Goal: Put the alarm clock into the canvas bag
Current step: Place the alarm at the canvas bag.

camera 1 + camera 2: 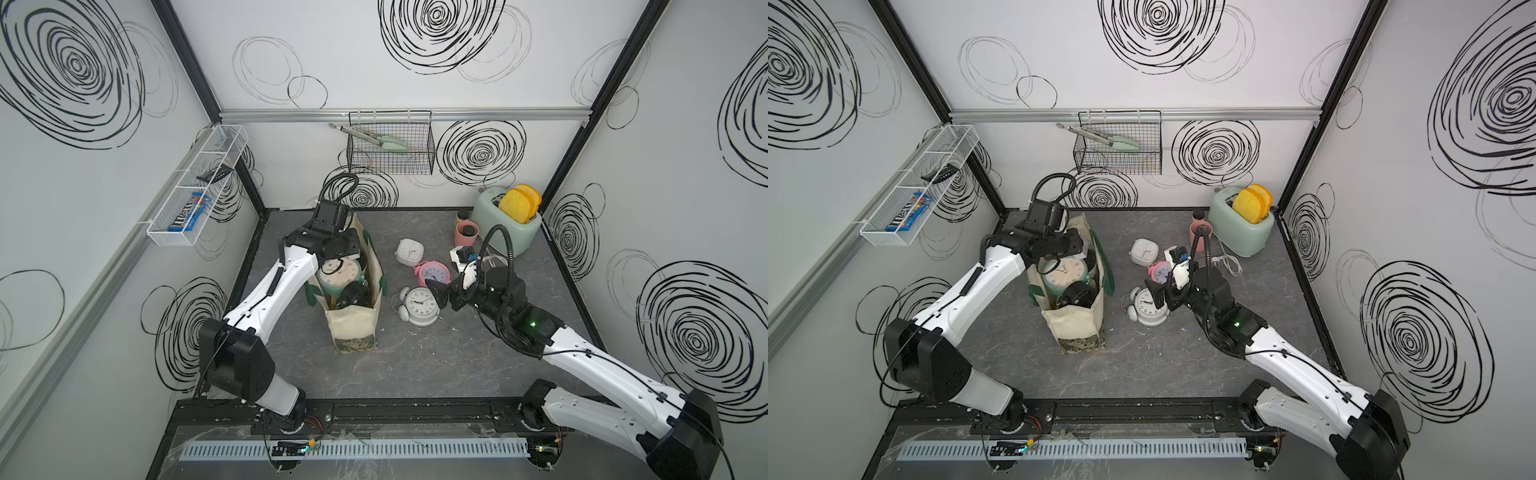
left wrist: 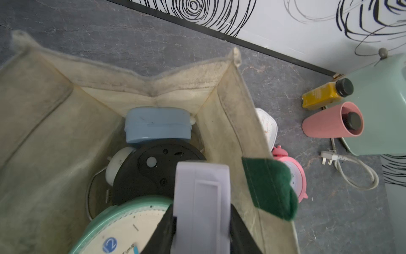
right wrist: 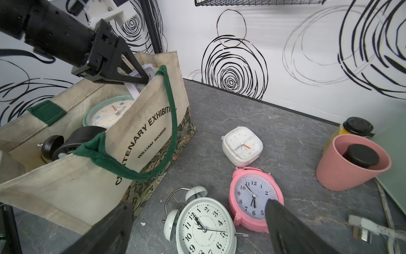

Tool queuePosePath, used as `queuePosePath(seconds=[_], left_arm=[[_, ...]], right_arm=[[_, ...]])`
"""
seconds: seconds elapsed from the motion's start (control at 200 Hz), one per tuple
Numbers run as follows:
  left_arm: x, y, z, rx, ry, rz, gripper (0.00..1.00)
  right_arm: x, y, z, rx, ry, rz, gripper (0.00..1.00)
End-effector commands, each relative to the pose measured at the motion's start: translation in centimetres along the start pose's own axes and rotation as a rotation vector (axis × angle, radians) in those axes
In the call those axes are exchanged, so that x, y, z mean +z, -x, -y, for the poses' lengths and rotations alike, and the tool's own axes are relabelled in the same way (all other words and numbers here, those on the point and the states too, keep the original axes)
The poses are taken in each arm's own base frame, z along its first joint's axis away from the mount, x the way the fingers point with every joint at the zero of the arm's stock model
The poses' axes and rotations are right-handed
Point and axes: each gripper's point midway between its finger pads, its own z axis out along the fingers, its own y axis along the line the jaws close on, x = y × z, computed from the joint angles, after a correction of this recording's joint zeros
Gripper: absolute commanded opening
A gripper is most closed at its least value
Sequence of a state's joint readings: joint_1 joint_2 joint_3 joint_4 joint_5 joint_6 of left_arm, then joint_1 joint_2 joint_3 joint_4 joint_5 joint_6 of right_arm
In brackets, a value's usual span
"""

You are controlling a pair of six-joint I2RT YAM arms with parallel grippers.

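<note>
In the centre of a top view, the right gripper point(image 1: 437, 296) hangs, fingers wide apart, over the face-up white twin-bell alarm clock point(image 1: 420, 306). It is probably light, rigid and slippery, so grip the body, not the bells. The pink clock point(image 1: 430, 274) crowds it just behind. Further left, the left gripper point(image 3: 142, 81) is clamped on a small white clock point(image 3: 147, 70) at the mouth of the already crowded canvas bag point(image 1: 353, 328).

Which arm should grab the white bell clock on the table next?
Right. The right gripper hangs open just above the white bell clock; the left gripper is over the canvas bag, shut on a white boxy item.
</note>
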State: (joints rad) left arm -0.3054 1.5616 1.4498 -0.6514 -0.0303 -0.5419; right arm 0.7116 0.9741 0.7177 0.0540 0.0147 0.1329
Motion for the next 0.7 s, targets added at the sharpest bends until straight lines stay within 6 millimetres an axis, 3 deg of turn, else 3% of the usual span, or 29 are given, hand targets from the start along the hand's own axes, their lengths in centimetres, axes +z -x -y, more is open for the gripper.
queuePosePath(seconds=[0.0,0.21,0.335,0.44,0.6,0.685,0.695], left_arm=[[0.9,1.5,1.4,-0.073,-0.051,0.027,0.33],[3.4,0.9,1.2,-0.144,-0.008,0.008,0.34],[3.8,0.5,1.7,-0.162,-0.039,-0.011,0.5],[2.4,1.2,2.5,-0.144,-0.089,0.016,0.7],[-0.9,1.8,2.2,-0.11,-0.155,0.053,0.84],[-2.9,1.9,2.0,-0.081,-0.2,0.079,0.99],[-3.1,1.9,1.9,-0.077,-0.204,0.084,0.97]], right_arm=[[-0.3,-0.9,0.8,0.061,-0.018,-0.022,0.97],[-0.2,-1.6,2.7,0.127,-0.065,-0.043,0.97],[-0.1,-2.0,4.1,0.152,-0.109,-0.058,0.97],[0.5,-3.0,5.8,0.195,-0.17,-0.11,0.97],[1.0,-4.1,7.7,0.241,-0.257,-0.135,0.97],[1.8,-4.9,8.3,0.259,-0.286,-0.174,0.97],[1.9,-4.9,8.3,0.259,-0.285,-0.178,0.97]])
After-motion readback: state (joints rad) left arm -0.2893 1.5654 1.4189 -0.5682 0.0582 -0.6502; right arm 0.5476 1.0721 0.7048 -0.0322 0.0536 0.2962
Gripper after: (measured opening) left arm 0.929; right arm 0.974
